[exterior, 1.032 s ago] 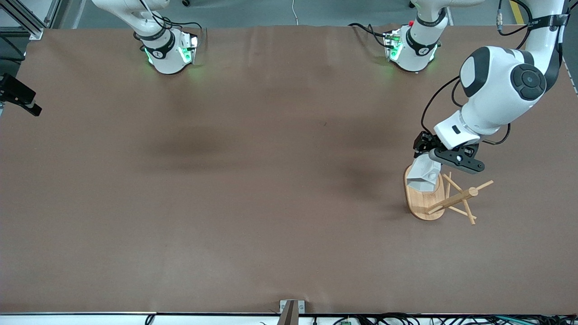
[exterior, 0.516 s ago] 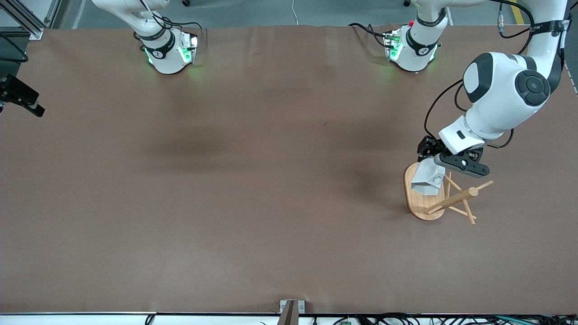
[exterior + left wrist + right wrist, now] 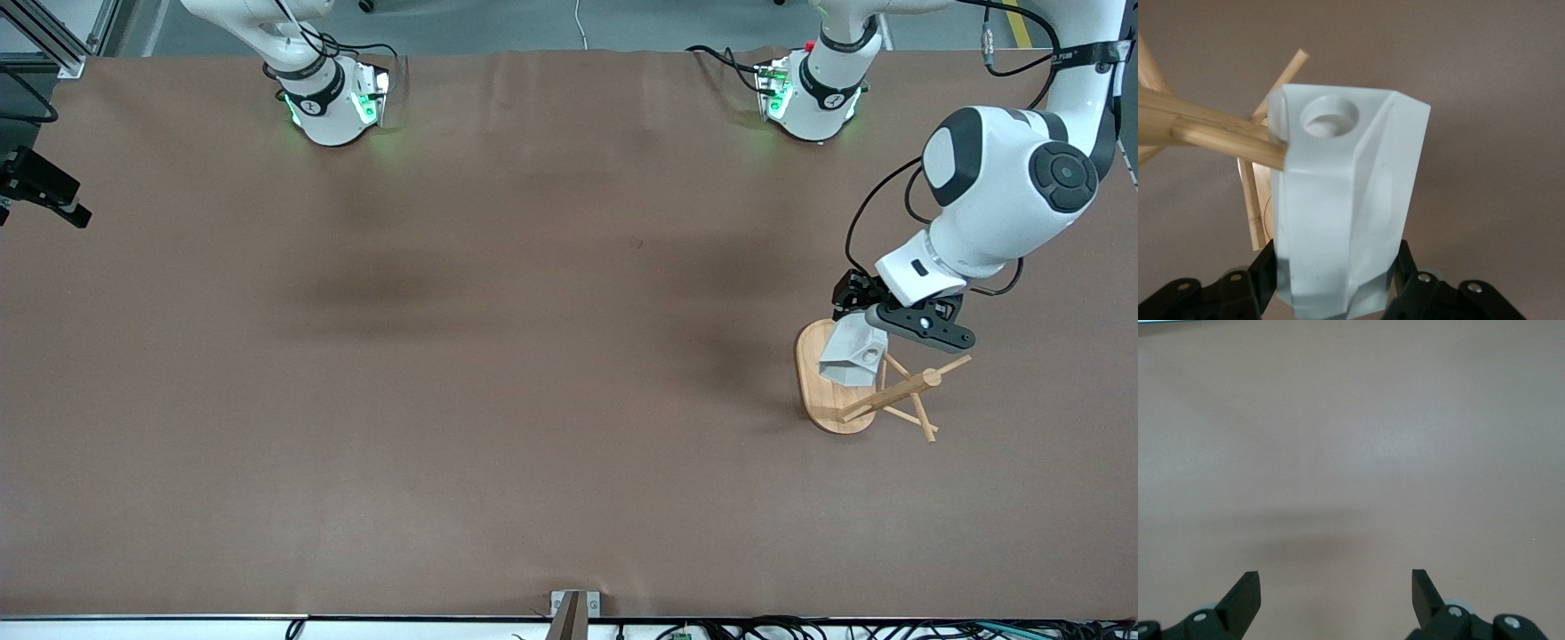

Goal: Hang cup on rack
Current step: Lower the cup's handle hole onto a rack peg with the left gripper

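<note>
Brown-covered table (image 3: 498, 373), bamboo rack (image 3: 836, 400) standing on it toward the left arm's end

cup (image 3: 1345, 207): its base was hidden between the left gripper's (image 3: 1338, 293) fingers and cut by the frame edge.
rack (image 3: 836, 396): the cup covered part of its base under the gripper.
right gripper (image 3: 1336, 600): only the fingertips showed.

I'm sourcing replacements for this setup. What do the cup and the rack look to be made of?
The cup, held by the left pincer, looks like matte white plastic, possibly printed: flat facets, sharp edges, dull sheen. The rack looks like light bamboo or pale wood, unpainted: tan colour and faint lengthwise grain on its pegs.
</note>
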Robot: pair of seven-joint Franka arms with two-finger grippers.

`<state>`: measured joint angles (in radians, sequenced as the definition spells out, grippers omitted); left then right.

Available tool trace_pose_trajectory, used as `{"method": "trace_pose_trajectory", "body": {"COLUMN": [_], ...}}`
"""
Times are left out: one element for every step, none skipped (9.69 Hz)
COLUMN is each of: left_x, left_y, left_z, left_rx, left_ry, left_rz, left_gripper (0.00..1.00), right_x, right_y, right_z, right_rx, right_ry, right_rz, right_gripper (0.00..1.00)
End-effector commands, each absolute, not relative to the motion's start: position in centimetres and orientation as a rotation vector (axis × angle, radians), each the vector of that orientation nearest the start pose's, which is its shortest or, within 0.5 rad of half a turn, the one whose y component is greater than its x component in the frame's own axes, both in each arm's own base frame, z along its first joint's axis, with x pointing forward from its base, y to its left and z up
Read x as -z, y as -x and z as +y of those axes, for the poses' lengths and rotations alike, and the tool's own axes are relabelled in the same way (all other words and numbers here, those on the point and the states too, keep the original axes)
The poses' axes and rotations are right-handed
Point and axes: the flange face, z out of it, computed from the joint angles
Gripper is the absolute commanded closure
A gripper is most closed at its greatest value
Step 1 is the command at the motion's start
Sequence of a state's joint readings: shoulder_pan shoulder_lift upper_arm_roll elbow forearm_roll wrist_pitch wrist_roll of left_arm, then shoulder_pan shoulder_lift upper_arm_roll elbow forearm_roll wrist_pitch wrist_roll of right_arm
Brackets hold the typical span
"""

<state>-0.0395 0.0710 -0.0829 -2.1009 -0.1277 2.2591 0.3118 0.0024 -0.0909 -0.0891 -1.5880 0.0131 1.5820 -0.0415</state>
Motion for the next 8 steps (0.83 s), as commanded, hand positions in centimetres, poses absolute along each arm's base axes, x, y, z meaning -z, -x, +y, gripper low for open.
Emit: {"method": "trace_pose_trajectory", "body": {"left_x": [-37.4, -37.1, -36.6, -36.5, -36.2, -36.0, -35.9, -36.3], "left_y": [-56.6, -56.8, -57.0, -57.1, -57.3, -57.6, -57.6, -57.8], "left_z": [-6.6, -6.4, -6.1, -5.8, -5.0, -4.7, -4.7, -4.7], "left_rx": [0.147, 0.16, 0.156, 0.164, 0.165, 0.164, 0.161, 0.173], "left_ry": [3.192, 3.188, 3.19, 3.184, 3.184, 3.186, 3.187, 3.185], "left_rz": [0.603, 0.602, 0.597, 0.614, 0.594, 0.585, 0.585, 0.585], "left_gripper": [0.99, 0.98, 0.96, 0.95, 0.93, 0.7, 0.16, 0.0], "right_x": [-66.8, -66.8, -66.8, -66.8, -66.9, -66.9, -66.9, -66.9], "right_y": [-52.4, -52.4, -52.4, -52.4, -52.4, -52.4, -52.4, -52.4], "right_z": [-4.8, -4.8, -4.8, -4.8, -4.8, -4.8, -4.8, -4.8], "right_rx": [0.12, 0.122, 0.122, 0.122, 0.125, 0.125, 0.127, 0.125], "right_ry": [3.14, 3.14, 3.14, 3.14, 3.14, 3.14, 3.14, 3.14], "right_rz": [0.094, 0.094, 0.092, 0.094, 0.094, 0.094, 0.094, 0.094], "right_gripper": [0.0, 0.0, 0.0, 0.0, 0.0, 0.0, 0.0, 0.0]}}
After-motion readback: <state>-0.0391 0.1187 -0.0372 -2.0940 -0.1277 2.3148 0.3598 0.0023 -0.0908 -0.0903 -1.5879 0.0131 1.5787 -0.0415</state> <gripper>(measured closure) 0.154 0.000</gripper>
